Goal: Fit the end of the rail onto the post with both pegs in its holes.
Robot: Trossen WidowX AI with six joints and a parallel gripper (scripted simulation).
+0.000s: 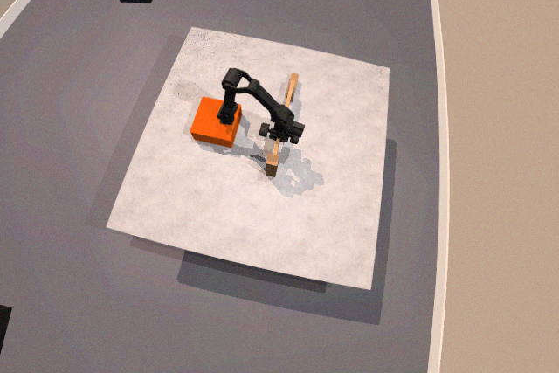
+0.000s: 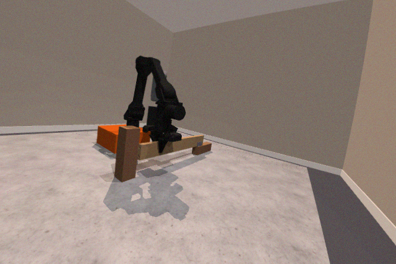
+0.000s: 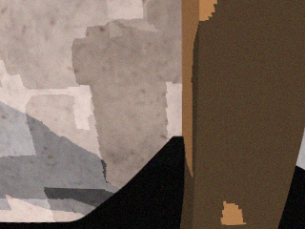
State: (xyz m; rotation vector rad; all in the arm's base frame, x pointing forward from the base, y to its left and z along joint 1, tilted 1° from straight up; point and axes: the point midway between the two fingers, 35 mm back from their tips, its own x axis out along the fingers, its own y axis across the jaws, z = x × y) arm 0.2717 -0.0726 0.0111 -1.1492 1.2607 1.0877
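Observation:
The long wooden rail [image 1: 293, 83] [image 2: 189, 141] [image 3: 248, 95] is held up off the table and looks about level. Its far end is at the bracket [image 2: 200, 143] on the low footboard block [image 2: 202, 149]. Its near end is right at the short upright post [image 1: 271, 166] [image 2: 127, 155], behind the post's edge in the exterior view. The pegs and holes are hidden, and I cannot tell whether the end touches the post. My gripper [image 1: 280, 134] [image 2: 163, 146] [image 3: 205, 147] is shut on the rail near its post end, one finger on each side.
An orange box [image 1: 211, 122] [image 2: 107, 138] stands under the arm's base, to the left of the rail in the top view. The pale table top [image 1: 225, 215] [image 2: 255, 209] carries everything, and the arm's shadow falls beside the post.

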